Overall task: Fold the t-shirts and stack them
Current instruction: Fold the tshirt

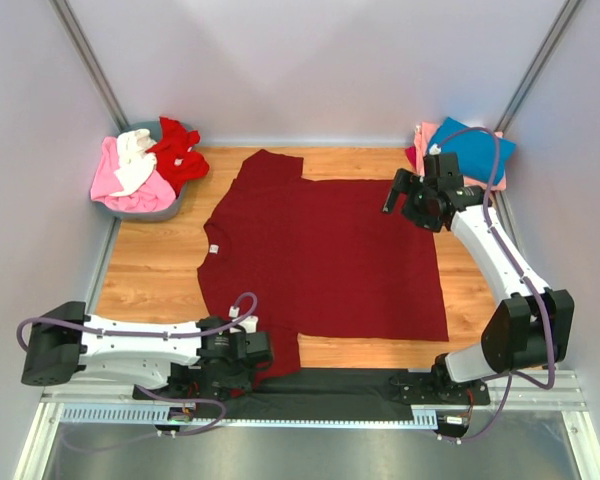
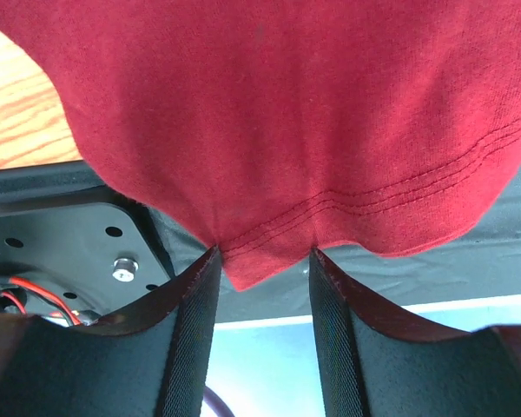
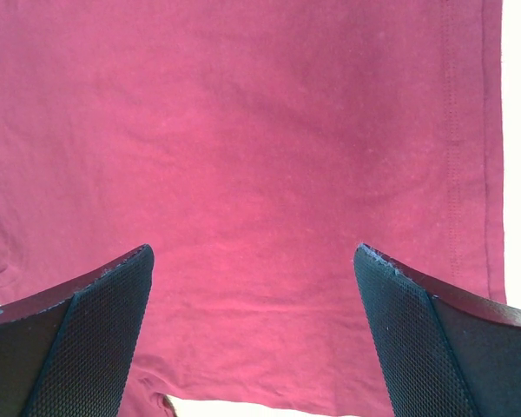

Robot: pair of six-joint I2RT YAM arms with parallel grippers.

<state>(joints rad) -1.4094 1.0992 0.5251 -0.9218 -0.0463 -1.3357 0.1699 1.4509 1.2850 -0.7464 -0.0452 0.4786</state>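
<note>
**A:** Status on left gripper [image 2: 265, 254]?

**B:** Half spread. The sleeve hem [image 2: 269, 261] of the maroon t-shirt [image 1: 330, 250] pokes down between its fingers [image 2: 195, 330], touching both inner edges at the tips. Not clamped, as there's daylight in the gap below the cloth.

**A:** Anything in its way?

**B:** A black base plate [image 2: 78, 234] sits just left of the fingers, with a screw [image 2: 126, 268] and red wires [image 2: 26, 291] on it. The sleeve drapes off the wooden tabletop [image 2: 17, 113] onto the dark strip beside that plate. Tight spot.

**A:** Right gripper [image 3: 253, 249]?

**B:** Spread wide and holding nothing. It hangs over the shirt body, with flat maroon cloth filling the space under and ahead of the pads. A stitched hem line runs off to its right.

**A:** Neighbours?

**B:** Just behind the right gripper, off the shirt's corner, is the folded stack. A teal-blue t-shirt [image 1: 475, 150] is on top with a pink edge [image 1: 426, 135] showing beneath. Far across from it is a bin [image 1: 170, 208] holding a crumpled pink t-shirt [image 1: 110, 175], a white t-shirt [image 1: 135, 165] and a bright red t-shirt [image 1: 180, 155]. It sits near the maroon shirt's far sleeve, not touching it.

**A:** Shirt lay?

**B:** Flat, with the neck label [image 1: 213, 250] up.
</note>
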